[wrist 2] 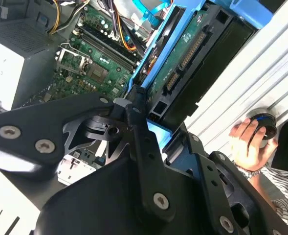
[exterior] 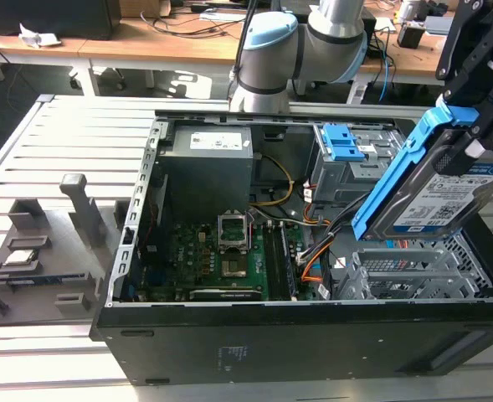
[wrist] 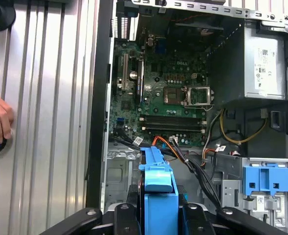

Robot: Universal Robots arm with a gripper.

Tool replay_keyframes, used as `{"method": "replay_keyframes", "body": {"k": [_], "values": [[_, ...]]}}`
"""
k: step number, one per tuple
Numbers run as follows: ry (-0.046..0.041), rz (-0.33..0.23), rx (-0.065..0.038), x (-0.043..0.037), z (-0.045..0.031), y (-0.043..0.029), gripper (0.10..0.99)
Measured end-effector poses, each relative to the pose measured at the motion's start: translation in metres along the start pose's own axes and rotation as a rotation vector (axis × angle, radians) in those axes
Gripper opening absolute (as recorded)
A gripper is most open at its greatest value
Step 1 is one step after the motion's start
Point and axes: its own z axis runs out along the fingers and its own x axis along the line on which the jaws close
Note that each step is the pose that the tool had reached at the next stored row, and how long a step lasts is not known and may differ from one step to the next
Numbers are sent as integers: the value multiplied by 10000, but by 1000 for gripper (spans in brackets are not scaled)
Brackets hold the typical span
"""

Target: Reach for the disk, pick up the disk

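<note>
Blue-framed disk [exterior: 443, 188] clamped in end effector [exterior: 472, 126], above case [exterior: 313, 335] | wrist views: hand [wrist 2: 249, 142] on table

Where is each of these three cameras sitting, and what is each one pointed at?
Exterior view: off the arm, above the open computer case, seeing the arm and the gripper holding the disk lifted.
First wrist view: on the arm, looking down into the case at the motherboard, the disk's blue bracket in front.
Second wrist view: on the arm, beside the gripper and disk.
Both wrist views share a person's hand nearby.

disk [exterior: 447, 197] silver, blue bracket | claw [exterior: 480, 126] black | motherboard [exterior: 221, 260] green
</note>
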Motion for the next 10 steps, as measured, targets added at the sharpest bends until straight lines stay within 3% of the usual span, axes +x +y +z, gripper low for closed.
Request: {"method": "replay_keyframes", "body": {"k": [1,2,5,10], "values": [[155,19,-6,-4,-1,-5,365],[197,36,-6,-5,1,-7,365],[192,95,-2,-6,20,-29,365],[191,98,-5,-18,62,-165,365]]}}
